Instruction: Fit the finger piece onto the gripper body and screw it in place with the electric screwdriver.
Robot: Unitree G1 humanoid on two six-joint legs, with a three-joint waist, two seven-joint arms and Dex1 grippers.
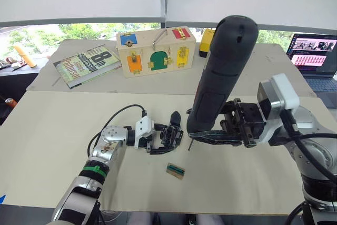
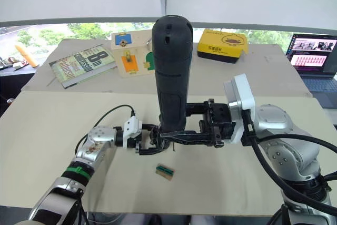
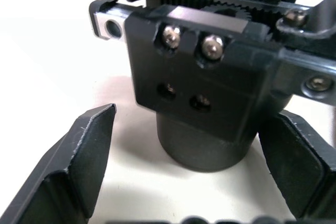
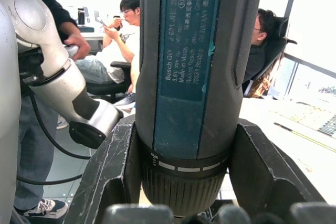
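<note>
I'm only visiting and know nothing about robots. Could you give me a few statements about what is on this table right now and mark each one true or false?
1. The right gripper is shut on the electric screwdriver, held upright. True.
2. The left gripper has its fingers on either side of the gripper body. True.
3. The screwdriver is lying flat on the table. False: it is up in the right gripper, bit downward.
4. A book lies at the far side of the table. True.
5. The small green-and-tan piece is held in the left gripper. False: it lies loose on the table.
</note>
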